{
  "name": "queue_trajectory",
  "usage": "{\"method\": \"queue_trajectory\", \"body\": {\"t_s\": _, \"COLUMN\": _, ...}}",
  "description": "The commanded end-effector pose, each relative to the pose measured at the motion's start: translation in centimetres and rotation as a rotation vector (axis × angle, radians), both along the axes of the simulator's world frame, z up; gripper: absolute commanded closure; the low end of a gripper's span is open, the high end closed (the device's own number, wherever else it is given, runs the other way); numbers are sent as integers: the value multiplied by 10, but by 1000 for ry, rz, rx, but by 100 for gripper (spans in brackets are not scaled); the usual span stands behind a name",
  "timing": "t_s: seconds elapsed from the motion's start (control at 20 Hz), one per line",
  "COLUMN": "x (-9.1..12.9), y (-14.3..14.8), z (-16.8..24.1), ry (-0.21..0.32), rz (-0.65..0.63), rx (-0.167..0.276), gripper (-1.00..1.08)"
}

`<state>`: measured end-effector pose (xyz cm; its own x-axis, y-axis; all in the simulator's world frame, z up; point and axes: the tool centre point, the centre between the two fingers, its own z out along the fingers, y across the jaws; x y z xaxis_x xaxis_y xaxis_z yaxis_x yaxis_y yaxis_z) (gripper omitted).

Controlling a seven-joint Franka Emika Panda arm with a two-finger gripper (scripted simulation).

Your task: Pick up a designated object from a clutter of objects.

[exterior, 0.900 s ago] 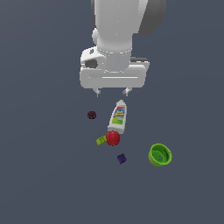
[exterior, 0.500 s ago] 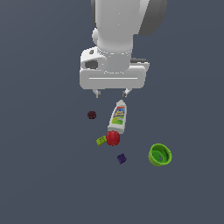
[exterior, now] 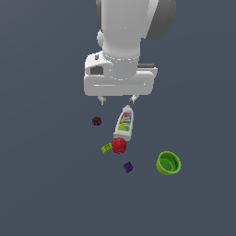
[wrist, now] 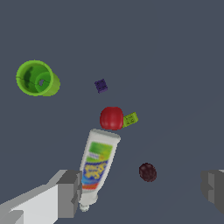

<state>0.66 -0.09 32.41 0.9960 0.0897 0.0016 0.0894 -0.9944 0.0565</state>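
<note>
Above the clutter, end effector [exterior: 117, 99]: fingers apart, holding nothing
Bottle [exterior: 124, 123]: lying directly beneath it
Green bowl [exterior: 168, 162]: well apart
Purple cube [exterior: 128, 167]: beyond red ball [exterior: 119, 145], nearer the exterior camera, untouched

The gripper [exterior: 117, 99] hangs with jaws apart above the white bottle [exterior: 124, 124]. The red ball [exterior: 119, 145] touches the bottle's base, the yellow-green block [exterior: 107, 148] beside it. The purple cube [exterior: 128, 167] lies alone, apart from the green bowl [exterior: 168, 163] and the maroon blob [exterior: 96, 121].
</note>
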Motion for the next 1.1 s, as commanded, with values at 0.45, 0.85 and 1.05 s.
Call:
{"method": "queue_trajectory", "body": {"t_s": 0.45, "x": 35, "y": 9, "z": -40, "ry": 5, "rz": 78, "rx": 7, "gripper": -92}}
{"method": "queue_trajectory", "body": {"t_s": 0.85, "x": 76, "y": 21, "z": -101, "ry": 11, "rz": 180, "rx": 20, "gripper": -92}}
{"method": "queue_trajectory", "body": {"t_s": 1.05, "x": 93, "y": 29, "z": -138, "ry": 13, "rz": 234, "rx": 28, "gripper": -92}}
